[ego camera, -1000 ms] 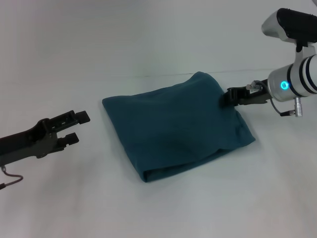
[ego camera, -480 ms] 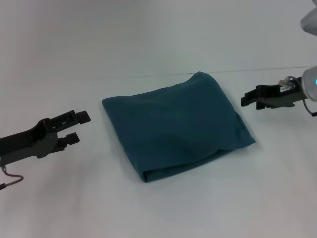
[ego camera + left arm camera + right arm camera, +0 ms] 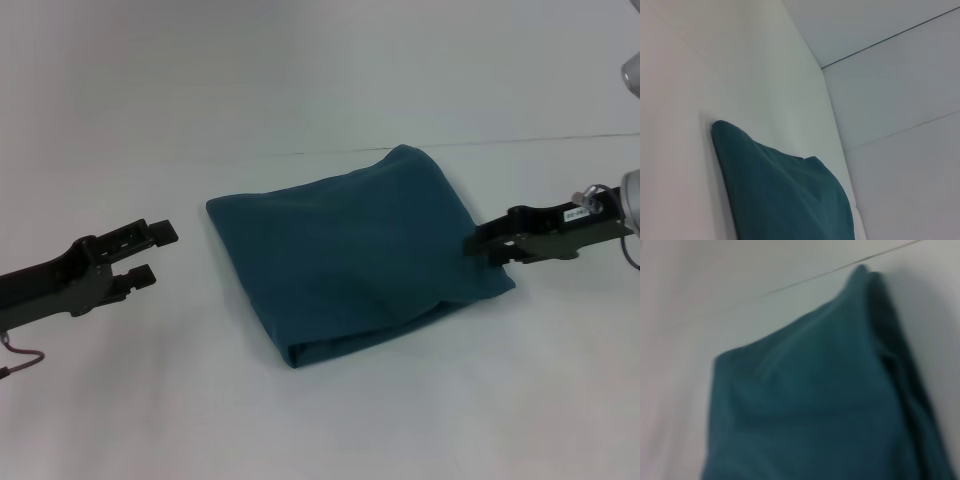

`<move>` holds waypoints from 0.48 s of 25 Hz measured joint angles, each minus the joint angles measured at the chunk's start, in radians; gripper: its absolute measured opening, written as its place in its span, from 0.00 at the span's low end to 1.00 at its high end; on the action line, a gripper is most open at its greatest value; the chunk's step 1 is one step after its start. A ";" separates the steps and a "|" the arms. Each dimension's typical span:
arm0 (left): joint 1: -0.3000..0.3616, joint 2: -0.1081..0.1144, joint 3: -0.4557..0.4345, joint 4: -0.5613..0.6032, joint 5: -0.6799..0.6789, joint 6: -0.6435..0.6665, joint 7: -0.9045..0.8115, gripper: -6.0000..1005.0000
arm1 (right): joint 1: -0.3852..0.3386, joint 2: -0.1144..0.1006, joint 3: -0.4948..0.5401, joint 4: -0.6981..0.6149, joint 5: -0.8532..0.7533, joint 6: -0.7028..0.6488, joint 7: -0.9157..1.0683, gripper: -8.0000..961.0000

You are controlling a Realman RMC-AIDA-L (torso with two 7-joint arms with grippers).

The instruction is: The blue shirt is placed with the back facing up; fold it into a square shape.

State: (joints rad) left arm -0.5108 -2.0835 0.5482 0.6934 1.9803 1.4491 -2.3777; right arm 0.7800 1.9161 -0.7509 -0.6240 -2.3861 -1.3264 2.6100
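Already folded, the blue shirt (image 3: 355,255) lies in the middle of a white table (image 3: 320,420) as a thick, roughly square bundle, one edge facing the robot and another facing away. Layered edges of cloth show along its near side.

On the left, the left gripper (image 3: 150,252) hovers low over the bare table, well apart from the shirt, pointing toward it. Its two black fingers (image 3: 158,233) are spread apart with nothing between them.

On the right, the right gripper (image 3: 480,245) reaches in from the side, its tip at the shirt's right edge, near the right-hand corner. Whether it touches the cloth cannot be told, and how far open the fingers are cannot be told for sure either.

From the left wrist view, one rounded corner of the shirt (image 3: 780,195) rests flat on the white surface. From the right wrist view, the shirt (image 3: 820,405) fills most of the picture, blurred, with a thick folded edge along one side.
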 joint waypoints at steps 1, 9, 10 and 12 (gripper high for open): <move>0.000 0.000 0.000 0.000 0.000 0.000 0.000 0.96 | 0.000 0.003 -0.001 0.001 0.019 -0.009 -0.005 0.53; 0.000 -0.001 0.000 -0.010 0.000 -0.002 0.001 0.96 | 0.027 0.027 -0.026 0.054 0.032 0.026 -0.014 0.53; 0.001 -0.001 0.001 -0.012 0.000 -0.002 0.002 0.96 | 0.031 0.027 -0.036 0.067 0.014 0.045 -0.009 0.53; 0.001 -0.001 -0.002 -0.012 0.000 -0.003 0.003 0.96 | 0.039 0.022 -0.058 0.081 -0.045 0.077 0.018 0.53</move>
State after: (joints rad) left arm -0.5094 -2.0847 0.5466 0.6811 1.9802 1.4465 -2.3749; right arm 0.8186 1.9379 -0.8085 -0.5434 -2.4309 -1.2497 2.6285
